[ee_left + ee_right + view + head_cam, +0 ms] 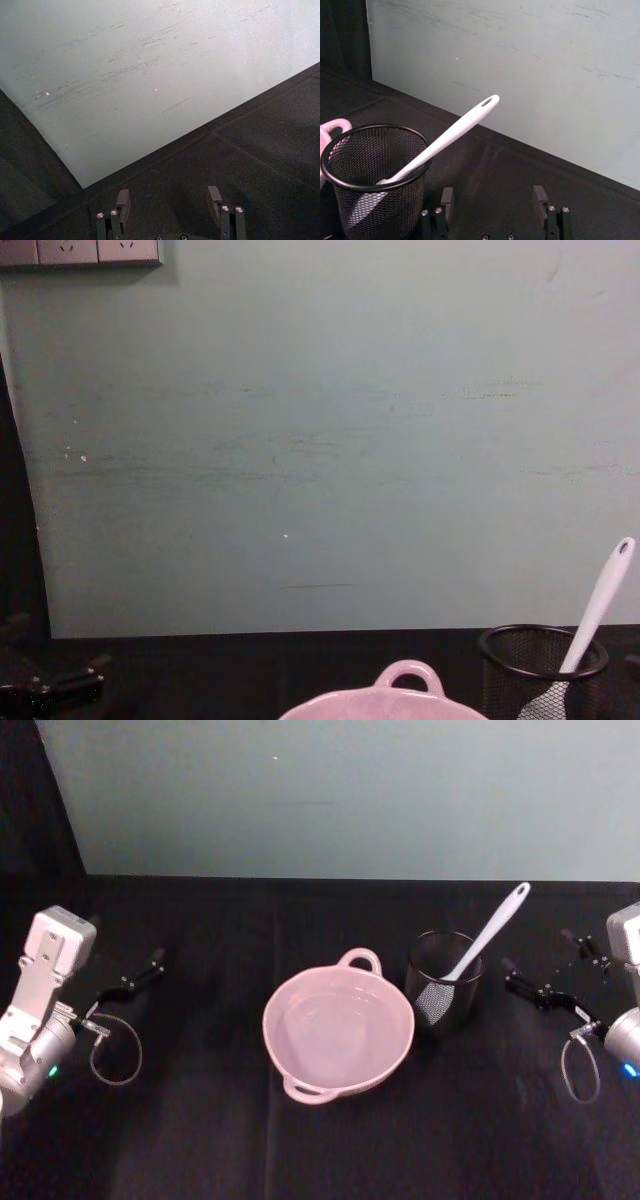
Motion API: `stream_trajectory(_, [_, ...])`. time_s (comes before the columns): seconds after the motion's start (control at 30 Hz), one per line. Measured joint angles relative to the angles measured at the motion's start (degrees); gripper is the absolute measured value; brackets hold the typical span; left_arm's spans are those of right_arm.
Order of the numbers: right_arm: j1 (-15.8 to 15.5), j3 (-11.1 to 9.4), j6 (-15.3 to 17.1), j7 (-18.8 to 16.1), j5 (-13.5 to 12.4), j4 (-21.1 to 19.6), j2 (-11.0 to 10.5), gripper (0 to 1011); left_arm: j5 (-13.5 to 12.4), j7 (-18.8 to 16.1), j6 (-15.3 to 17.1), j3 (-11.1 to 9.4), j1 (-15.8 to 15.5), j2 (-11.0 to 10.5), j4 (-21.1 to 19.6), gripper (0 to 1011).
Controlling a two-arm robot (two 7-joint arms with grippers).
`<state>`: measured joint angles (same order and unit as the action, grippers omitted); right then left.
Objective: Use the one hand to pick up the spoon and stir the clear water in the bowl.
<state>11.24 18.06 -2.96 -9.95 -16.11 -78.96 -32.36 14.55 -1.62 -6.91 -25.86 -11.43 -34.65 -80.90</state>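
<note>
Right end effector (545, 978) released, near the spoon (487, 936) upright in mesh cup (443, 983)

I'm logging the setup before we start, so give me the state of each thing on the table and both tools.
Pale pink round bowl: upright, holding clear water, nothing in it.
Long white plastic spoon: head down in the cup, handle leaning out.
Black wire-mesh cup: upright, right of the bowl.
Left tool: open, empty.
Right tool: open, empty, near the cup.

White spoon (487, 937) leaning in mesh cup (443, 982) (head down), beside pink bowl (338, 1029)
</note>
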Motion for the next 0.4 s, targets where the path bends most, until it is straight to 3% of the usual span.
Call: stream_trajectory(0.4, [0.00,-0.06,-0.08,-0.08,-0.13,0.07,0.02,1003,0.00,0.00,0.00,0.00,0.00,0.00,0.00,1011])
